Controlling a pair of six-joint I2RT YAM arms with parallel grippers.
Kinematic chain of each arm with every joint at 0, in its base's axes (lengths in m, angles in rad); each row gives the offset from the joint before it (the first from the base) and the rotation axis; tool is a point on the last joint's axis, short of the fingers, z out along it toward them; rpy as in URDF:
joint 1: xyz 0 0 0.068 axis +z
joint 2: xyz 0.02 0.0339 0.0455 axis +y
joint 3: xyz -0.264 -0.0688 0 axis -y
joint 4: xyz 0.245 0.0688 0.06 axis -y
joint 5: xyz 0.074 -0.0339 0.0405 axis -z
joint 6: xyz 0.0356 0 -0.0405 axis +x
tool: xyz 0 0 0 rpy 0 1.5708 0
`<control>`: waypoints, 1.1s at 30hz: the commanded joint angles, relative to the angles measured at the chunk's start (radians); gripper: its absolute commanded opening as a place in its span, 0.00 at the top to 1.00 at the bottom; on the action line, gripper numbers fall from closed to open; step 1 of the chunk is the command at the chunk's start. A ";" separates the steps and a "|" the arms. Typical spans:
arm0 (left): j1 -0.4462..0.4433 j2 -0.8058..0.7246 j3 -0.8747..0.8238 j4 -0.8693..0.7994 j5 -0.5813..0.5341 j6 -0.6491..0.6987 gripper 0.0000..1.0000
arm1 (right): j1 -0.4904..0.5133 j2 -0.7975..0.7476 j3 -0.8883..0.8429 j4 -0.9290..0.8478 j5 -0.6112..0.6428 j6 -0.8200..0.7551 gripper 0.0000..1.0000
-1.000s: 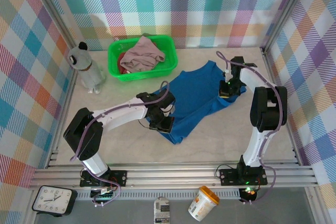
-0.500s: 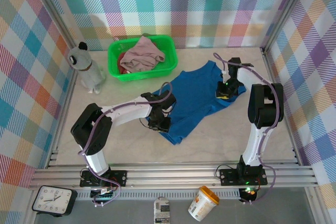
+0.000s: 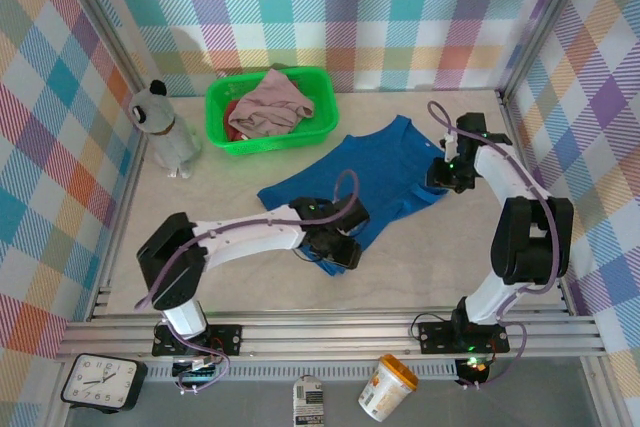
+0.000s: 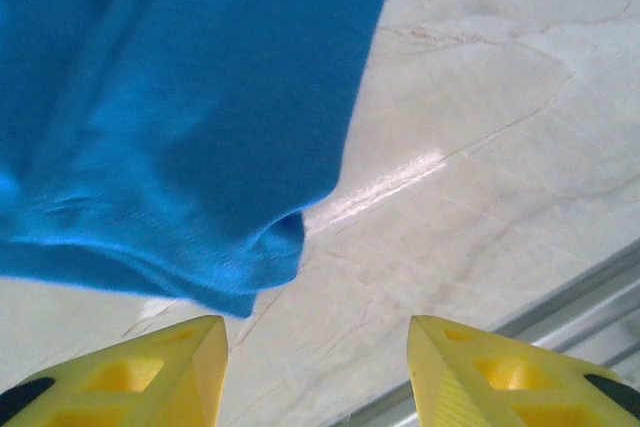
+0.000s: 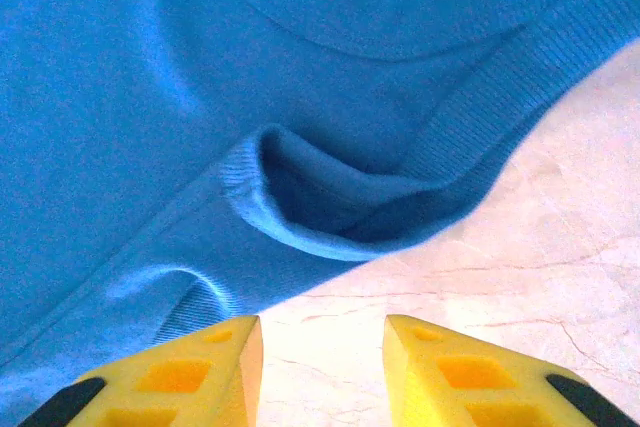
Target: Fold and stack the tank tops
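Note:
The royal blue tank top lies spread on the table right of centre. My left gripper hovers over its near corner, open, with bare table between the yellow fingers. In the left wrist view the blue cloth ends in a curled corner just ahead of that gripper. My right gripper sits at the top's right edge, also open and holding nothing. The right wrist view has that gripper just short of a folded ribbed hem. The mauve-pink top and a dark red one lie in the basket.
The green basket stands at the back, left of centre. A grey stuffed toy stands by the left wall. Metal rails run along the near edge, and bare marble table lies left of the blue top.
Both grippers have opened and let go of the blue top. The left gripper moved right and nearer; the right one shifted right. The top now lies wider, with a flap out to the left.

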 commanded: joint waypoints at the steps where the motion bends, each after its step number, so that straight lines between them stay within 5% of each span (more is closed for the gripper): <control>1: -0.004 0.090 0.019 0.025 -0.017 0.010 0.49 | -0.003 0.047 -0.023 0.020 -0.060 -0.002 0.63; 7: -0.003 0.132 -0.009 0.000 -0.072 0.049 0.54 | 0.011 0.115 -0.016 0.076 -0.090 -0.002 0.64; 19: -0.002 0.118 -0.100 -0.136 -0.177 0.111 0.88 | 0.050 0.264 0.091 0.063 -0.011 -0.005 0.71; 28: 0.018 0.071 -0.130 -0.197 -0.184 0.191 0.90 | 0.052 0.254 0.063 -0.012 0.010 -0.031 0.71; 33: 0.019 0.016 -0.144 -0.197 -0.133 0.216 0.78 | 0.042 0.152 0.009 0.013 -0.012 -0.013 0.64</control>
